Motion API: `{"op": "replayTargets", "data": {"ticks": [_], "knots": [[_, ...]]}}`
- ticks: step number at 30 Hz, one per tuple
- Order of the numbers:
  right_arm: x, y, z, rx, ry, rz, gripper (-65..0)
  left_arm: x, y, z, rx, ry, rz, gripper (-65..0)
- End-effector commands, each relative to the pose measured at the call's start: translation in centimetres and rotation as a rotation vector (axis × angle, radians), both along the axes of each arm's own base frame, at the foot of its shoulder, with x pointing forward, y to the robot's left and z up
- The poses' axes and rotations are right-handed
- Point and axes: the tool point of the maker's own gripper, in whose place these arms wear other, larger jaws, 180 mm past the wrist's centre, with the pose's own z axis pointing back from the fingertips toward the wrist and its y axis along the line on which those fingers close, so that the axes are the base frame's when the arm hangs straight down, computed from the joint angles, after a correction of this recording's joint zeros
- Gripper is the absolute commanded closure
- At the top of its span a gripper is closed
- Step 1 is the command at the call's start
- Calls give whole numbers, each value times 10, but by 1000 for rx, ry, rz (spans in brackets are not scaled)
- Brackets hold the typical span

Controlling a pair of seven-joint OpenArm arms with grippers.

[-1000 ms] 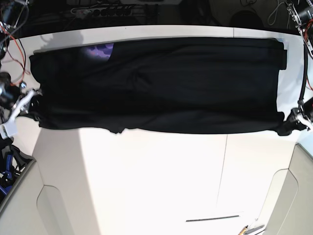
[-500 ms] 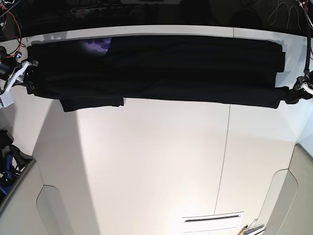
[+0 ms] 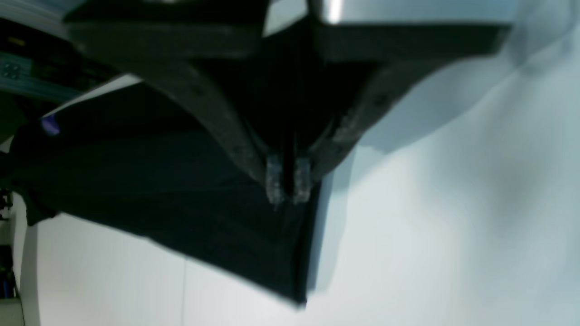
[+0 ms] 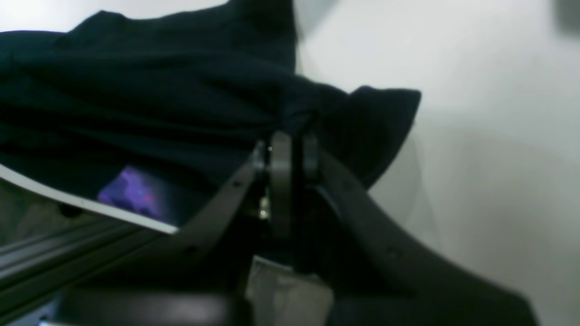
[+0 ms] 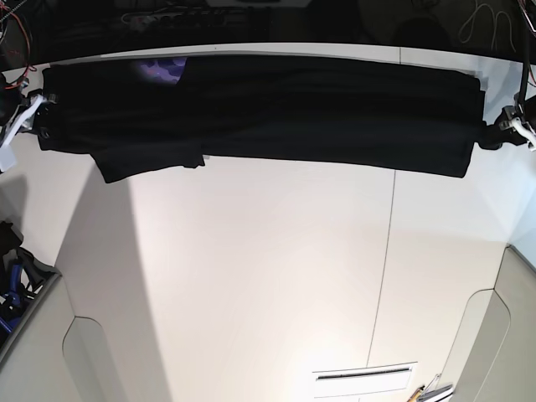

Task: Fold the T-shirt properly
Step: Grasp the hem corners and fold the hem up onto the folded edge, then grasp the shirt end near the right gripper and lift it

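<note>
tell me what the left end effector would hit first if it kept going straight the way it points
The left end effector is already shut on the T-shirt. Pushing on, it would likely press that black fabric into the white table, though depth is unclear.

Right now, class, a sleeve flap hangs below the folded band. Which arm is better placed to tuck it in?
Right. The flap hangs at the end of the T-shirt pinched by the right gripper; the left gripper holds the far end.

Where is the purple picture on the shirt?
In the base view, the purple print peeks out at the T-shirt's top left, near the table's far edge.
</note>
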Motion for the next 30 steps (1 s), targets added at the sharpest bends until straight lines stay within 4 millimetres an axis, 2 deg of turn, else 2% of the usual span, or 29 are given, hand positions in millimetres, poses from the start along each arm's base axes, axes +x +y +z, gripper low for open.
{"op": "replayTargets", "data": {"ticks": [1, 9, 10, 12, 13, 14, 18, 21, 26, 30], "knots": [[1, -8, 7, -30, -13, -1, 0, 11, 9, 18, 23, -56, -4, 0], [-3, -8, 4, -28, -1, -5, 0, 15, 8, 21, 14, -78, 3, 0], [-3, -8, 4, -28, -1, -5, 0, 15, 8, 21, 12, -79, 3, -55], [-3, -7, 4, -25, -3, -5, -156, 15, 8, 22, 9, -83, 4, -170], [-2, -7, 4, -22, -6, -4, -207, 15, 8, 22, 10, -82, 4, -199], [-2, -7, 5, -20, -6, -4, -228, 15, 8, 22, 9, -82, 4, -203], [0, -9, 10, -25, -24, -12, -230, 15, 8, 22, 9, -82, 4, -204], [10, -8, 30, -22, -102, -8, -230, 15, 8, 22, 8, -84, 4, -204], [47, -3, 71, -80, -278, 16, -230, 18, 6, 26, -11, -102, 6, -203], [71, -6, 76, -121, -337, 8, -233, 18, 6, 26, -12, -103, 7, -204]]}}
